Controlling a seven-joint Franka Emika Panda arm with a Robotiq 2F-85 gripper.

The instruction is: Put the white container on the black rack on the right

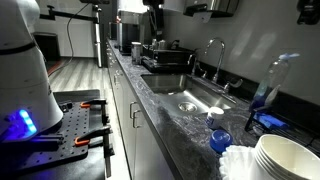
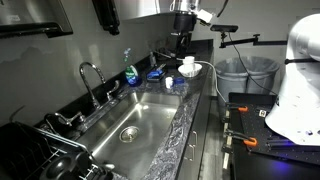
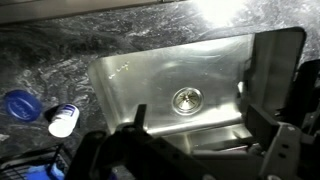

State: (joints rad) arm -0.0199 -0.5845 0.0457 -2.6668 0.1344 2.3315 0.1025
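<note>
The white container (image 3: pixel 63 120) is a small white tub lying on the dark counter to the right of the sink, next to a blue cup (image 3: pixel 20 104). It shows in both exterior views (image 1: pixel 215 117) (image 2: pixel 170 83). The black rack (image 1: pixel 270 122) of thin wire bars stands on the counter beyond the container, against the wall. My gripper (image 3: pixel 200 135) hangs high over the sink, open and empty, well apart from the container. It also shows at the top of both exterior views (image 1: pixel 152 25) (image 2: pixel 180 42).
A steel sink (image 3: pixel 215 55) with a drain and a faucet (image 1: pixel 212 50) takes up the middle of the counter. A stack of white bowls (image 1: pixel 287 160) and crumpled white paper (image 1: pixel 238 163) sit at one end. A dark rack with steel pots (image 1: pixel 165 55) sits at the far end.
</note>
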